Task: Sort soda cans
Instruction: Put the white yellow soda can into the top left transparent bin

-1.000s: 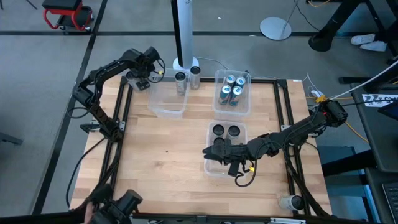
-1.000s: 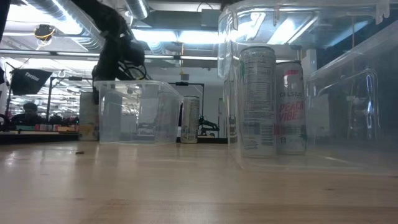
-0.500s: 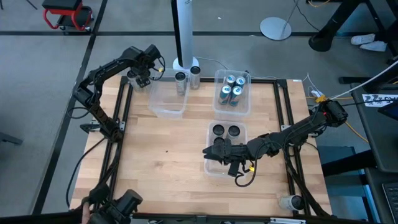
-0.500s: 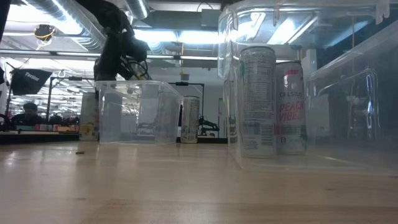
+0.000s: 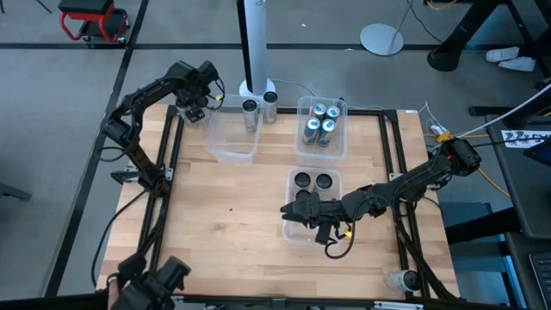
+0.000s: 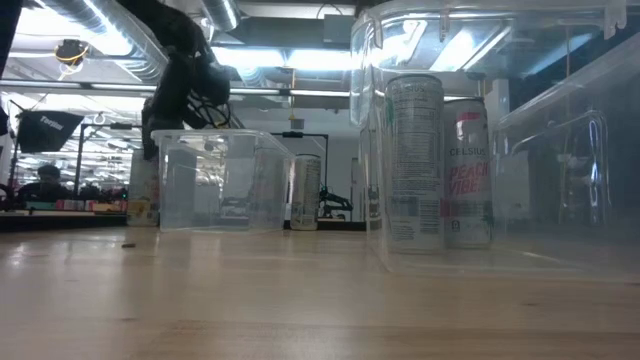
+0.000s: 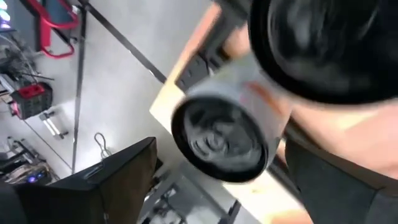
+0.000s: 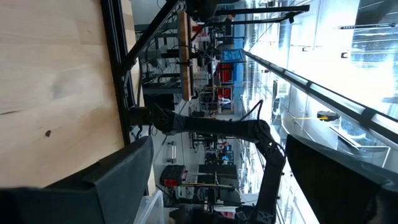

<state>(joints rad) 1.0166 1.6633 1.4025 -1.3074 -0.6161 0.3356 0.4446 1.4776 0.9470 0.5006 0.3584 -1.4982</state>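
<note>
Left fingers [image 5: 195, 107] hang open above a silver can [image 7: 222, 137] at desk's [image 5: 232, 232] far-left corner; my right fingers [image 5: 293, 213] spread, near-right bin [image 5: 290, 234].

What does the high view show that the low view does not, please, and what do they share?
Only the high view shows four blue-and-silver soda cans in a far clear plastic bin and the right end effector over the near bin. Only the low view shows printed labels, such as the white peach can. Both show the left clear bin and the left end effector.
</note>
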